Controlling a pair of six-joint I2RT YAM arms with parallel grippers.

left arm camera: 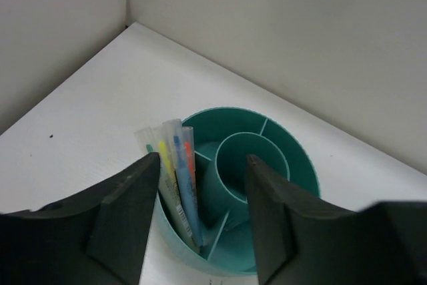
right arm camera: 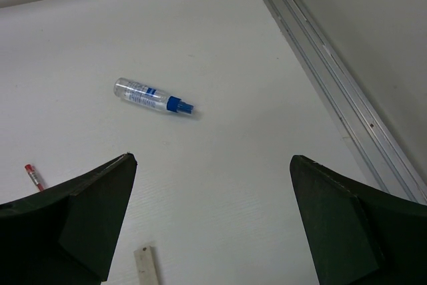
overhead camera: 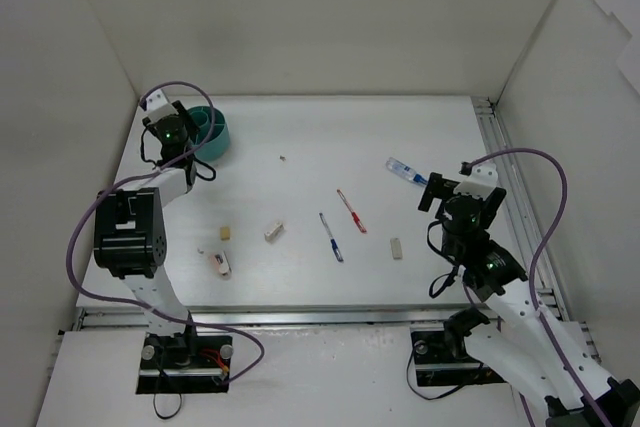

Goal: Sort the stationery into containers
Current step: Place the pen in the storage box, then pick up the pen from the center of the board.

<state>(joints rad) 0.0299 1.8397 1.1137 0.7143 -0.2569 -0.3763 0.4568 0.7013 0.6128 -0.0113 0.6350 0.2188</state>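
- White flat desk [overhead camera: 330, 137] carries everything; the clock directions here are read in the top view, with 12 o'clock at the far wall.
- Nearest, toward 7 o'clock, lies a small whitish block with a reddish end [overhead camera: 220, 264]. At its 12 o'clock is a small beige eraser block [overhead camera: 226, 233], and at its 2 o'clock a second pale eraser block [overhead camera: 273, 230]. All three lie apart.
- Toward 4 o'clock a third beige eraser block [overhead camera: 397, 248] lies flat. In the right wrist view it sits at the bottom edge.
- Near the middle, a thin blue pen [overhead camera: 330, 237] and a thin red pen [overhead camera: 351, 211] lie side by side without touching. Both slant from 11 to 5 o'clock, the red one at the blue one's 2 o'clock.
- The right claw [right arm camera: 213, 159] is spread wide with nothing between its dark fingers [right arm camera: 93, 211]. It hangs over bare desk at 5 o'clock of the tube.
- The blue-white clear plastic tube [right arm camera: 153, 96] lies on its side toward 2 o'clock, its blue cap pointing at 4 o'clock, toward that claw.
- Farthest, at 10 o'clock, stands the round teal plastic cup [left arm camera: 293, 148], upright, with an inner cylinder and dividing walls.
- A bundle of thin clear-capped pens [left arm camera: 179, 165], showing yellow, blue and orange, leans in one outer compartment. In the left wrist view that is at 9 o'clock of the inner cylinder.
- The left claw [left arm camera: 201, 161] hovers above the cup, jaws apart and gripping nothing. In its own view one finger lies either side of the pen compartment and the inner cylinder.
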